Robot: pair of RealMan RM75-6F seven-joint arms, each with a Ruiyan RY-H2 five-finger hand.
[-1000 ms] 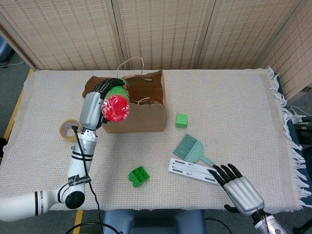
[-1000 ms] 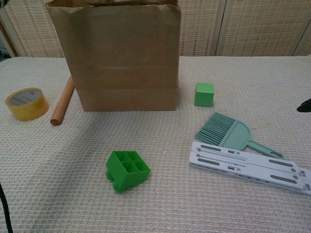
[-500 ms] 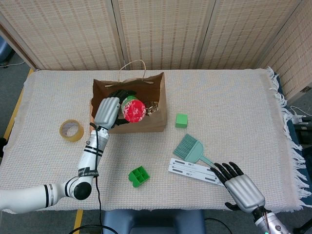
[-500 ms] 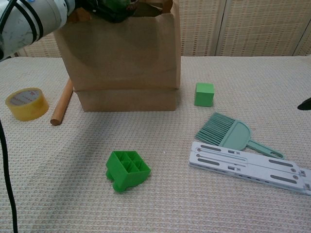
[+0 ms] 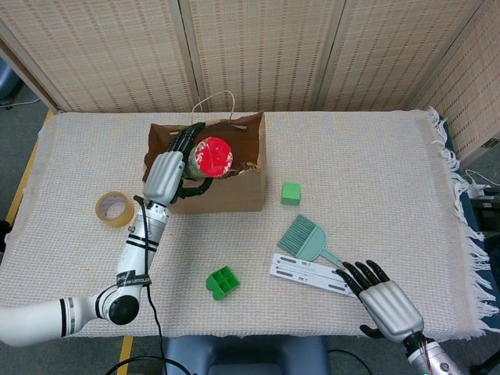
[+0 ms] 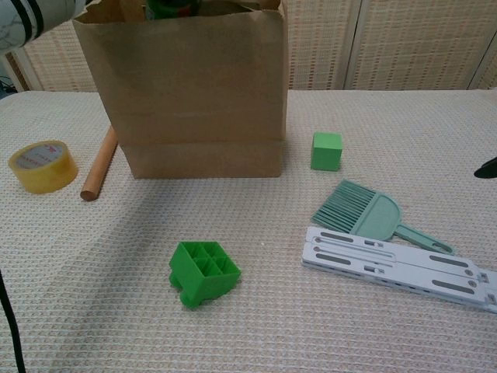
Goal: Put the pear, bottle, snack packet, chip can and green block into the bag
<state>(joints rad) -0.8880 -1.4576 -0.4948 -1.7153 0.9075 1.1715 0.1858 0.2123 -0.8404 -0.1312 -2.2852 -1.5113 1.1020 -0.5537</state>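
- Table (image 5: 375, 148): covered with a woven cream cloth; everything named below except the hands rests on it
- Bag (image 5: 226, 195): brown paper, standing upright toward the rear left, mouth open, handles up at the back. Some crinkled contents show inside near the right wall; cannot tell from the head view which task items they are, so pear, bottle and snack packet are unconfirmed
- Left hand (image 5: 173, 168): raised over the left half of the bag's mouth, fingers apart and curved beside the chip can; thumb side appears to touch the can, but whether it actually grips it cannot be told
- Right hand (image 5: 385, 294): held above the cloth at the near right edge, fingers spread wide, holding nothing, fingertips just beside the white rack
- Chip can (image 5: 211, 157): green body, red lid facing up, upright inside the bag's mouth. Judgement: this item is at the deposit stage, essentially in
- White rack (image 6: 396, 266): flat slotted piece, near right; not a task item
- Green brush (image 6: 361, 211): lying just behind the rack, touching it; not a task item
- Tape roll (image 6: 43, 165) and wooden rod (image 6: 101, 163): left of the bag; distractors
- Green tray (image 6: 203, 271): gridded, near centre, well apart from the bag
- Green block (image 6: 326, 150): on the cloth just right of the bag, outside it. Judgement: definitely left to do; likely the last confirmed item outstanding
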